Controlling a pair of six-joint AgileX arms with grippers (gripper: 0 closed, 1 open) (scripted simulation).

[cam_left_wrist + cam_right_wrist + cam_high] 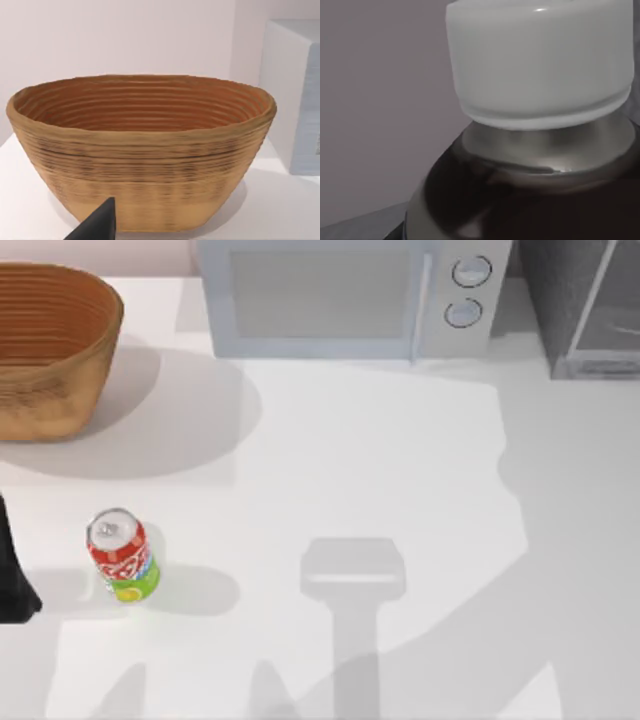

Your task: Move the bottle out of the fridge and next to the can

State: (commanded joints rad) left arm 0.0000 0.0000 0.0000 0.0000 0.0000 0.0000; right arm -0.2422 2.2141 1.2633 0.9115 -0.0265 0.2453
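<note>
Ribbed woven basket (142, 150), glossy can (122, 556)

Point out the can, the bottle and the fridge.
can (122, 558): top view, on its red side wall.
bottle (540, 65): right wrist view, on its white cap.
fridge (590, 300): top view, on its glass-panelled door at the table's back right.

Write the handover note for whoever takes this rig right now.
Left arm: parked at the table's left edge, its tool facing the basket.
Right tool: right up against the bottle, white cap close in its wrist view; grip can't be told.
Can: upright at the table's front left.
Fridge: back right, beside the microwave.
Done: right arm has reached the bottle.
Left: bring the bottle out and set it beside the can.
</note>
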